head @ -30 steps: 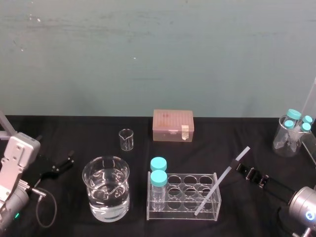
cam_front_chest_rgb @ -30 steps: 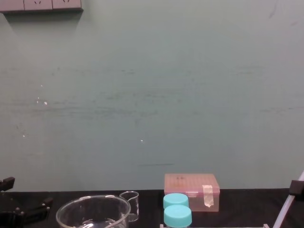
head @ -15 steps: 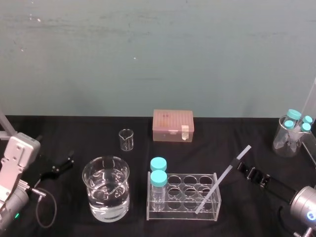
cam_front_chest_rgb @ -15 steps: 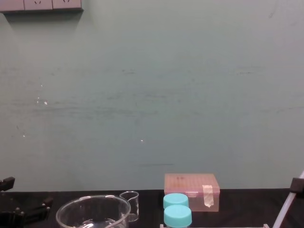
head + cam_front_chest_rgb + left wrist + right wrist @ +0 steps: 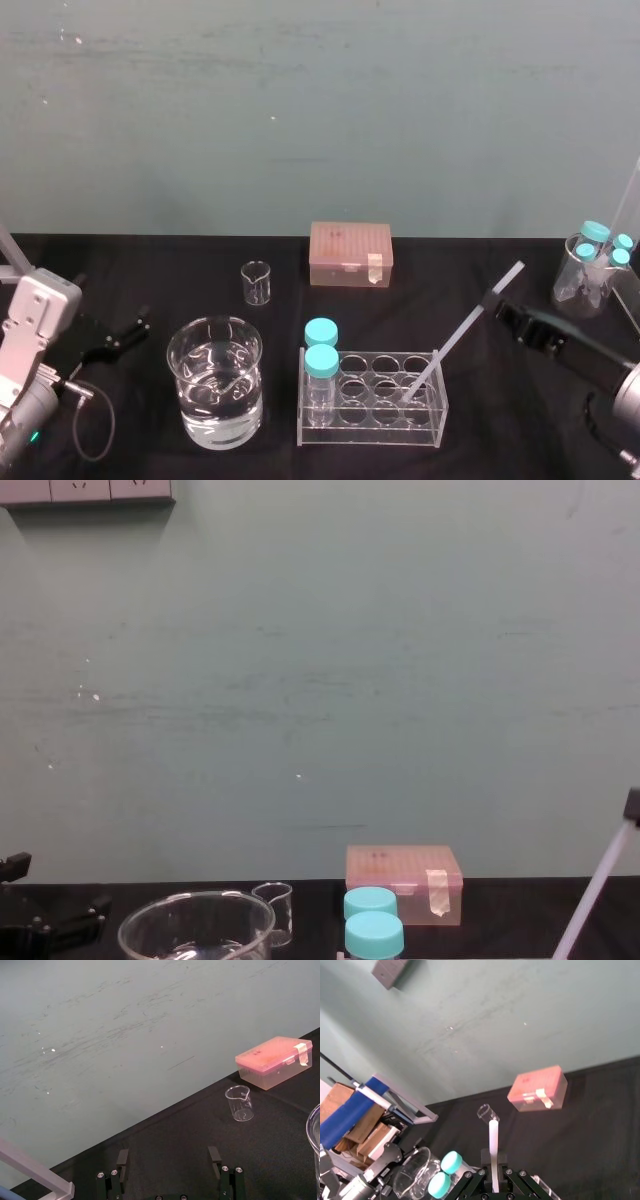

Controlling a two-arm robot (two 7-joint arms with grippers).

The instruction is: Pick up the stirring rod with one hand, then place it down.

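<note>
The stirring rod is a thin white translucent stick, held tilted in the air. Its lower end hangs over the right-hand cells of the clear tube rack. My right gripper is shut on the rod near its upper end, at the table's right side. In the right wrist view the rod sticks out from between the closed fingers. The chest view catches the rod at the lower right. My left gripper stays parked at the far left, open and holding nothing.
Two blue-capped bottles stand in the rack's left cells. A large beaker of water sits left of the rack, a small glass beaker and a pink lidded box behind it. A flask of blue-capped tubes stands far right.
My right gripper has risen with the rod. The rod's lower end came up from the rack's front right corner to hang over its right cells. The left arm has not moved.
</note>
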